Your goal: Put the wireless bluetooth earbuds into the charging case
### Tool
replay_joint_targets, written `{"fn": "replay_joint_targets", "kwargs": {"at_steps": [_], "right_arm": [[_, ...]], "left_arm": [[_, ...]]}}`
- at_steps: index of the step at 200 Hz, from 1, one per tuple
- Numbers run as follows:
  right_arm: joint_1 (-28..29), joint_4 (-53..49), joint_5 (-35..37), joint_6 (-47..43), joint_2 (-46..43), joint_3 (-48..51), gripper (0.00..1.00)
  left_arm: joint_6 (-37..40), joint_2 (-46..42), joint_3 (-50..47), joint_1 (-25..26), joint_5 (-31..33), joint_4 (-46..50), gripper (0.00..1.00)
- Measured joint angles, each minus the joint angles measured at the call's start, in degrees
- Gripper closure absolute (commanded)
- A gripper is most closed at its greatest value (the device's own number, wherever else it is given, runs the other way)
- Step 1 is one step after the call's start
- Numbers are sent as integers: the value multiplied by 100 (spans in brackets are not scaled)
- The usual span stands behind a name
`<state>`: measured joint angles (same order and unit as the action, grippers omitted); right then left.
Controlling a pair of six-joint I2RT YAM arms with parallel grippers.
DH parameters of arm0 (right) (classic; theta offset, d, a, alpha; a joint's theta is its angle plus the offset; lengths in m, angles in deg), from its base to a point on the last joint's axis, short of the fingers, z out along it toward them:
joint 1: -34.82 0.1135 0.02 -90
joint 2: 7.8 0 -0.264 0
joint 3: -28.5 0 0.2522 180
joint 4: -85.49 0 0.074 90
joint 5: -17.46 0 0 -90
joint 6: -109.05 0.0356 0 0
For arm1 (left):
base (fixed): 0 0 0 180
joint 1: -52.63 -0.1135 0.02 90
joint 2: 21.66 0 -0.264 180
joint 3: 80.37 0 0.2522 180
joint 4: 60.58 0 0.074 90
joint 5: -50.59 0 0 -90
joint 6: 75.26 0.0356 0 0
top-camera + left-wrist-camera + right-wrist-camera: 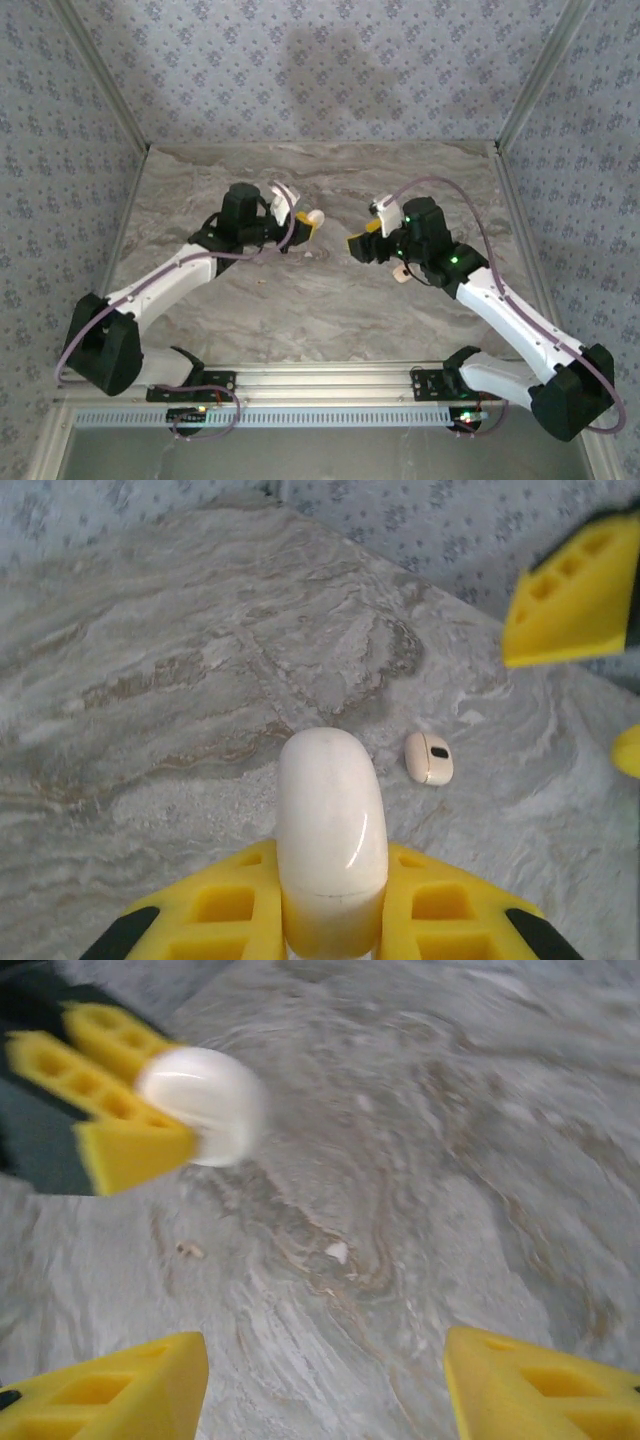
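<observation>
Left gripper (333,905) clamped on the white disc (330,810), charging case (428,758) lying loose ahead.
I see the charging case flat on the table (150,680) well apart from the disc, with bare marble all round it. My right gripper (325,1390) stands open, holding nothing. The table edge runs beyond.

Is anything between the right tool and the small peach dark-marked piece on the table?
Nothing visible. Bare marble table lies between the open right tool and the small peach dark-marked piece; the left tool, shut on a white rounded object, sits aside.
</observation>
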<state>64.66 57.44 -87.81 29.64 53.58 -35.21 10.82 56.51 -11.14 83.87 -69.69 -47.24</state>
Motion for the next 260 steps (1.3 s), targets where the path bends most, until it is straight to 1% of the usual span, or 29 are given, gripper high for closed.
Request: {"fn": "replay_joint_targets", "kwargs": {"at_steps": [32, 48, 68, 91, 120, 159, 221, 260], "right_arm": [[-595, 122, 286, 1445, -24, 424, 36], [-737, 52, 439, 1845, -68, 511, 36], [-815, -74, 599, 2122, -221, 516, 36], [-852, -72, 693, 2282, -409, 560, 35], [-874, -79, 717, 2406, -452, 658, 35], [-885, -101, 750, 2549, -455, 708, 35], [-898, -138, 761, 2610, -557, 761, 35], [-898, -138, 754, 2664, -581, 848, 35]], "left_arm": [[-1204, 776, 918, -225, -221, 671, 84], [-1668, 1296, 1491, -275, -361, 1060, 85], [-2173, 1912, 2061, -275, -496, 1405, 84], [-2575, 2544, 2575, -275, -662, 1773, 84], [-2944, 3501, 3458, -262, -931, 2190, 83], [-3368, 4367, 4207, -129, -1102, 2538, 83], [-3873, 5313, 4999, 33, -1156, 2887, 81], [-4113, 5560, 5187, 39, -1147, 2924, 80]]}}
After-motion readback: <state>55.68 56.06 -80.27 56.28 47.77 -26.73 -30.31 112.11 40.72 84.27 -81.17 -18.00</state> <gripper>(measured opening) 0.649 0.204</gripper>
